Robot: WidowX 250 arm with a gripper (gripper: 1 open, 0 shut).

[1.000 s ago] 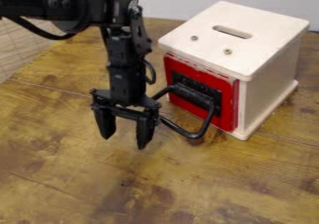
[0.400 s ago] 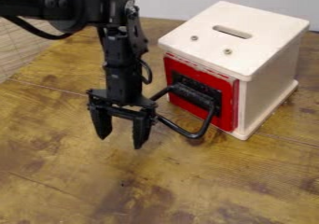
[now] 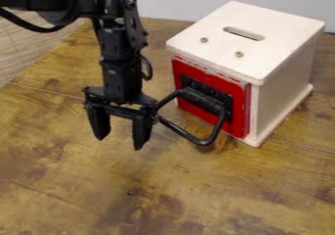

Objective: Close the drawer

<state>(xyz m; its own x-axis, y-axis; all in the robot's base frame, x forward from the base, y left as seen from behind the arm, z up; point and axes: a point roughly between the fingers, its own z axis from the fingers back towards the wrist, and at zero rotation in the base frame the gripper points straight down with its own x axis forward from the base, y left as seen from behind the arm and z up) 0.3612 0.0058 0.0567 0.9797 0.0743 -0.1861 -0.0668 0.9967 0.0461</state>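
The drawer [image 3: 207,95] is red with a black front panel and sits in the cream-white cabinet [image 3: 256,55] at the right. Its front looks nearly level with the cabinet face. Its large black loop handle [image 3: 191,121] sticks out to the left and down toward the table. My black gripper [image 3: 116,131] hangs from the arm just left of the handle, fingers pointing down, open and empty. Its right finger [image 3: 140,133] is close beside the handle loop; I cannot tell whether they touch.
The wooden table [image 3: 157,195] spreads to the front and left. A pale woven surface [image 3: 26,53] lies at the far left edge. The cabinet has a slot [image 3: 244,31] on top.
The gripper has moved left, away from the drawer front, by a small amount and stayed open. The drawer and handle look unchanged.
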